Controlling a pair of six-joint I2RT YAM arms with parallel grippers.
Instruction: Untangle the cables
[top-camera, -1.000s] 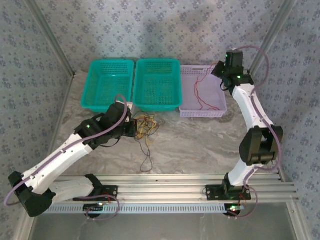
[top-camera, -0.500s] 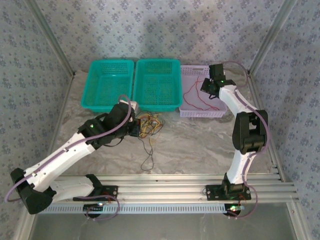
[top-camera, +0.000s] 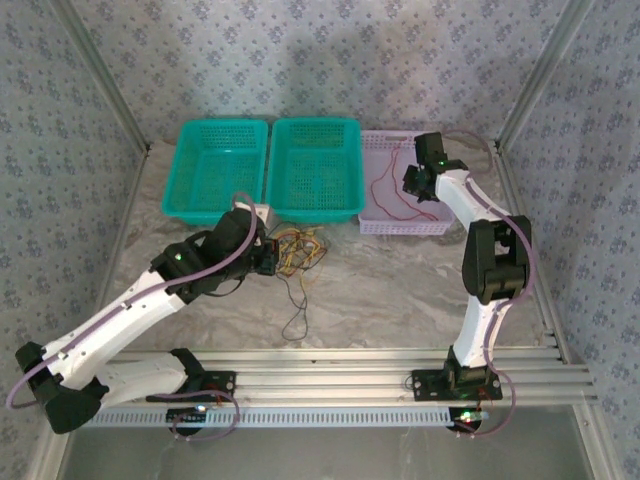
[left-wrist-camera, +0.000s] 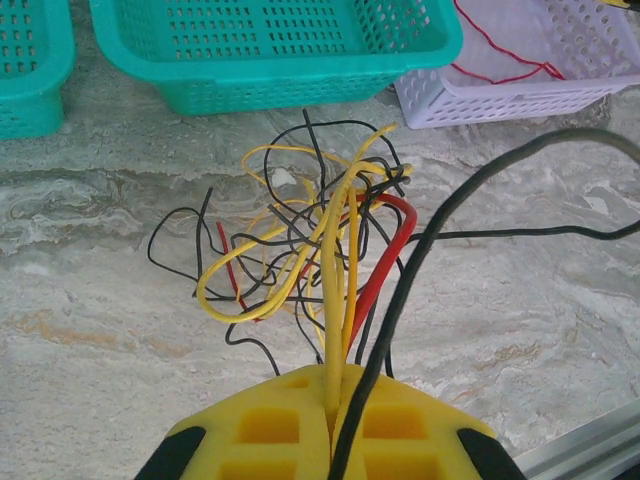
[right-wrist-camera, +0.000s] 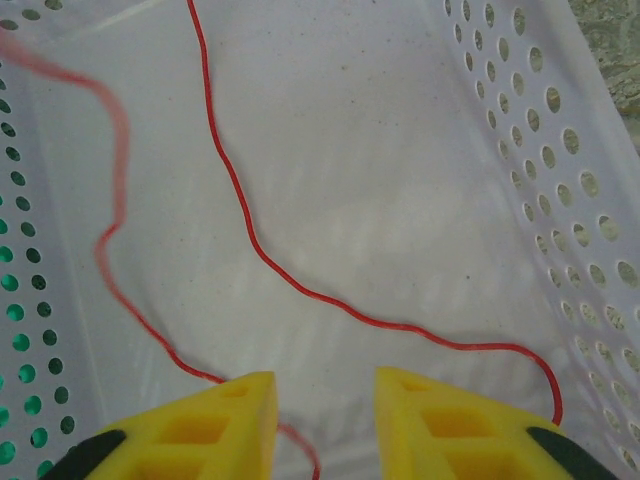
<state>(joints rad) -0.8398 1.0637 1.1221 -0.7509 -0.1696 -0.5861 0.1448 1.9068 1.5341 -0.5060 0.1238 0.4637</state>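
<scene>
On the table (left-wrist-camera: 90, 330) by the teal baskets (left-wrist-camera: 270, 75), the left gripper (left-wrist-camera: 332, 392) is pinched tight on yellow strands of the cable tangle (left-wrist-camera: 300, 250), likely to hold it steady, while the right gripper (right-wrist-camera: 325, 400) hangs, jaws apart, over a red cable (right-wrist-camera: 300, 285) in the lilac basket (right-wrist-camera: 560, 180)

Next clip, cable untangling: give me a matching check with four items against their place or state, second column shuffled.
Column A
1. left gripper
2. right gripper
3. single red cable
4. cable tangle

Column B
a. lying loose on the lilac basket floor
b. jaws apart, gripping nothing
c. on the tabletop in front of the teal basket
d. shut on yellow strands

Pairs: 1-d, 2-b, 3-a, 4-c
</scene>
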